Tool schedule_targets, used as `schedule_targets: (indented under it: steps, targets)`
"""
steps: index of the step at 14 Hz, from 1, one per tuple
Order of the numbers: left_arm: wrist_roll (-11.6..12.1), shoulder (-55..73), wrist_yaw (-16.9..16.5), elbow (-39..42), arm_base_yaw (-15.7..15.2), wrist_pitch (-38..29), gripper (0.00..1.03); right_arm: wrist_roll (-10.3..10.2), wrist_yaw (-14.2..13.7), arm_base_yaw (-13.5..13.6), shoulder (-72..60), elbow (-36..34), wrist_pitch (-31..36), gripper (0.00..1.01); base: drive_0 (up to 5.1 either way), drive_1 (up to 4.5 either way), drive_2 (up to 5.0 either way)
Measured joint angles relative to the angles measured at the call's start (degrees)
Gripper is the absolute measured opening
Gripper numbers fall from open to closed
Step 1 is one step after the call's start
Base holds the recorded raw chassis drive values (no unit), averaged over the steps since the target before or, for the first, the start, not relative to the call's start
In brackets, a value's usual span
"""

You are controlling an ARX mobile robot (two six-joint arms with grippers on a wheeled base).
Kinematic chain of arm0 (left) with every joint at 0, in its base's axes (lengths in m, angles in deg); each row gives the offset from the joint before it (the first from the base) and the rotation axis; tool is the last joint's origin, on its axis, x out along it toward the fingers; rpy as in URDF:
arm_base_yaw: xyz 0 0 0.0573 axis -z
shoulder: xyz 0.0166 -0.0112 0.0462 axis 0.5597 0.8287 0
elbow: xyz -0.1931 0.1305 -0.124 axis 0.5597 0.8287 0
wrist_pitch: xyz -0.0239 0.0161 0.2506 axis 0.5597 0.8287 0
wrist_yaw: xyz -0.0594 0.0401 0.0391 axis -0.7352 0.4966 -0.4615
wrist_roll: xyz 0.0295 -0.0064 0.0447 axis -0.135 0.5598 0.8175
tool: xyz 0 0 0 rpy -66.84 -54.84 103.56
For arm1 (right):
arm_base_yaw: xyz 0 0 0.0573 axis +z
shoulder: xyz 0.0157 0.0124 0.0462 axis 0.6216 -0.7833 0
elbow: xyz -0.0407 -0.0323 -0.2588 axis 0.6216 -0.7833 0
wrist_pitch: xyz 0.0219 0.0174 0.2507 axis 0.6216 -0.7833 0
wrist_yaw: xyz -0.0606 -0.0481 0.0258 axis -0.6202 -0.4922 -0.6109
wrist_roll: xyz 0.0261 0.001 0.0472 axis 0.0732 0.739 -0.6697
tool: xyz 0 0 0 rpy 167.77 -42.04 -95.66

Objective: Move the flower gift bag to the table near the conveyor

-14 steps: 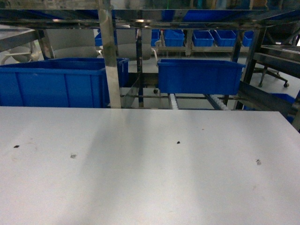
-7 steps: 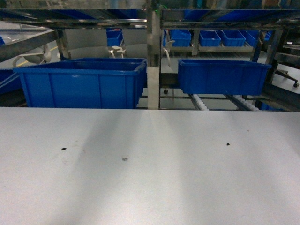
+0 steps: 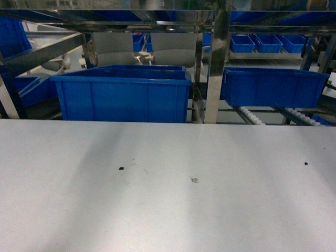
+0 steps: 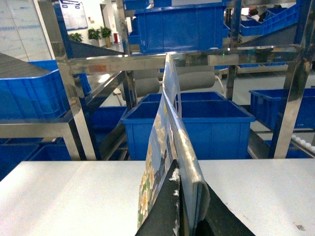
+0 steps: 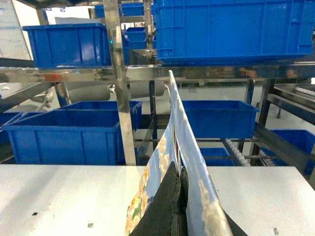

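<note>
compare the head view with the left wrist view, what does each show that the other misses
Only the head view: both rows of small white rollers on the steel conveyor rails, and no bag or gripper. Only the left wrist view: the flat flower-printed gift bag pinched edge-on in the left gripper. Both: the pale grey-white matte table and a large blue plastic bin behind it.

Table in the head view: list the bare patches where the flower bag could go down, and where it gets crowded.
The table is bare across its width, apart from a few dark specks; the roomiest stretch lies in front of the large blue bin. It gets crowded beyond the far edge: bins, steel uprights and the conveyor rollers at right. Both end effectors pinch the flower gift bag.
</note>
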State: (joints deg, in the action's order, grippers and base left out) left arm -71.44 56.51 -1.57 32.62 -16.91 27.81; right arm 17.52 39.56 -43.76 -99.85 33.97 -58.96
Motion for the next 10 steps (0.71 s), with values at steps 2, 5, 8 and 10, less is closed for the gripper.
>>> schedule_targets:
  steps: [2, 5, 8, 10]
  targets:
    - [0.0, 0.0, -0.3, 0.0, 0.0, 0.0, 0.02, 0.0, 0.0, 0.0, 0.0, 0.0, -0.1, 0.02, 0.0, 3.84, -3.8]
    - [0.0, -0.1, -0.3, 0.0, 0.0, 0.0, 0.02, 0.0, -0.1, 0.0, 0.3, 0.0, -0.1, 0.02, 0.0, 4.37, -4.3]
    - [0.0, 0.0, -0.3, 0.0, 0.0, 0.0, 0.02, 0.0, -0.2, 0.0, 0.3, 0.0, -0.1, 0.02, 0.0, 4.34, -4.3]
    - [0.0, 0.0, -0.3, 0.0, 0.0, 0.0, 0.02, 0.0, -0.2, 0.0, 0.1, 0.0, 0.0, 0.02, 0.0, 2.14, -2.2]
